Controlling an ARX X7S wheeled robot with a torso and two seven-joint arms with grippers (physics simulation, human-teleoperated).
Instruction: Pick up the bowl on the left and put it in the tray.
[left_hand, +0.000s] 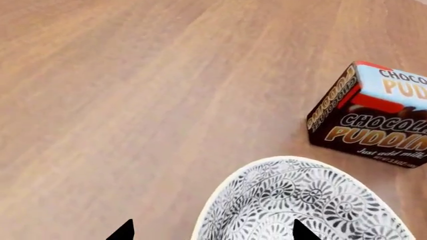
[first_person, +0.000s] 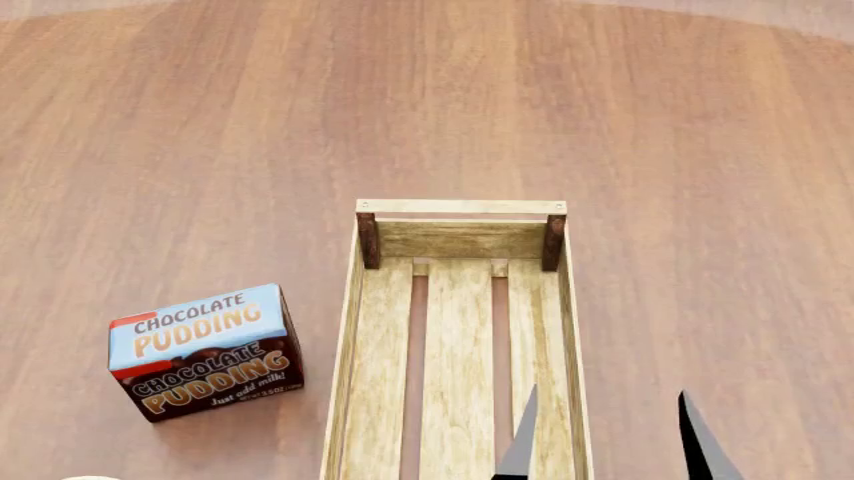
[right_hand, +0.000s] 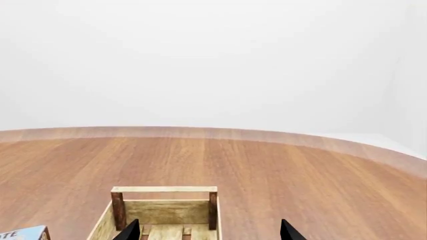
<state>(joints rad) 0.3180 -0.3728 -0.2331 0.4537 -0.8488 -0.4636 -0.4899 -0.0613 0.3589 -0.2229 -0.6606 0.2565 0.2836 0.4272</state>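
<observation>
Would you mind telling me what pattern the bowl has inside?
A dense grey-blue floral pattern on white covers the bowl, seen best in the left wrist view.

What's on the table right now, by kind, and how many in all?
Bowl: 1
Tray: 1
Pudding box: 1
Total: 3

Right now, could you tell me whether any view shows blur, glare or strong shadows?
Head view: sharp, even light, only a faint shadow beside the pudding box. Left wrist view: bowl pattern crisp, no glare. Right wrist view: upper half plain white backdrop.
</observation>
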